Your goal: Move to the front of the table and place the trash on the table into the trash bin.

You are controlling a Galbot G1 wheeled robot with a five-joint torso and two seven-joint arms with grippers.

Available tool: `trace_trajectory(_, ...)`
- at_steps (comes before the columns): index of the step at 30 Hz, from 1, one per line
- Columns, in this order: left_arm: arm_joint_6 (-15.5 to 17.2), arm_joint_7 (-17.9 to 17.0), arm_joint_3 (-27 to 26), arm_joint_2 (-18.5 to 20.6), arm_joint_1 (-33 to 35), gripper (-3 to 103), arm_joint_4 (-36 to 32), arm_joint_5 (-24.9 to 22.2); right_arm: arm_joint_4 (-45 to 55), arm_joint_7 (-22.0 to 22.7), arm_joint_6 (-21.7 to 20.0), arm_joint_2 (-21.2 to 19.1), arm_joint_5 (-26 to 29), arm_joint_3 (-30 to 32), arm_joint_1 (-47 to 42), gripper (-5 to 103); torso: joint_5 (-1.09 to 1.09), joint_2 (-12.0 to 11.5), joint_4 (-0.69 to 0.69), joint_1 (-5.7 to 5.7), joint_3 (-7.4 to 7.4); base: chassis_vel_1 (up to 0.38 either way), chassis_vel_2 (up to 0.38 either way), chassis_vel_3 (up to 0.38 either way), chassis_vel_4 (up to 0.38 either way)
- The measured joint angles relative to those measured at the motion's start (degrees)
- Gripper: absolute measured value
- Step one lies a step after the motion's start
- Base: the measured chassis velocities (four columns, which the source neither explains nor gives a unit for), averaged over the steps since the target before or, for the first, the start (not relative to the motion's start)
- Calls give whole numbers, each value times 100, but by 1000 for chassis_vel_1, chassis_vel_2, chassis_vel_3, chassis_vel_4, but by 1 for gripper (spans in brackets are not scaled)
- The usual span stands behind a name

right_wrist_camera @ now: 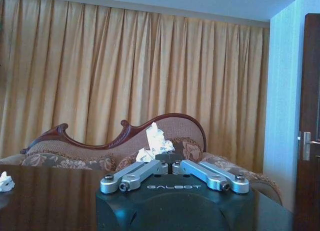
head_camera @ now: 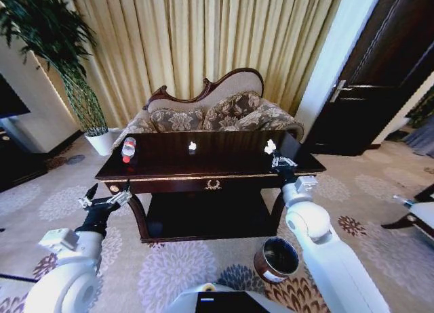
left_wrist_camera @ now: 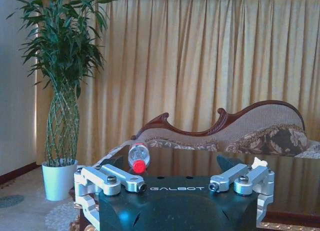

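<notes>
Pick-up step in hand. Right tool (head_camera: 281,162) is closed on a paper wad (right_wrist_camera: 155,142) at the bench's (head_camera: 203,178) right end. Left tool (left_wrist_camera: 176,186) is held spread, off the bench's left front. Bottle (head_camera: 128,150) lies far left; another wad (head_camera: 192,146) mid-bench. Next: wad to be carried to the trash bin (head_camera: 276,259) on the floor.

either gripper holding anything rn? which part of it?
Right gripper: jaws shut on a white paper wad, pinched at its lower end, above the table. Left gripper: jaws open, nothing held, short of the table's left front corner.

light: warm, backlit curtains (left_wrist_camera: 200,66) | table (head_camera: 169,165) glare | edges perhaps warped
</notes>
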Motion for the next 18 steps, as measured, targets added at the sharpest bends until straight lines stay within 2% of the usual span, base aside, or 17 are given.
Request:
trace_trajectory(7, 0, 13, 17, -1, -9, 100, 0, 1, 8, 37, -17, 33, 1, -5, -77, 0, 1, 0, -1, 0, 0, 151, -152, -152, 158)
trace_trajectory(18, -2, 20, 29, 1, -8, 100, 0, 10, -242, 186, 86, 134, -252, -201, -160, 0, -1, 4, -1, -4, -3, 240, -257, -256, 227)
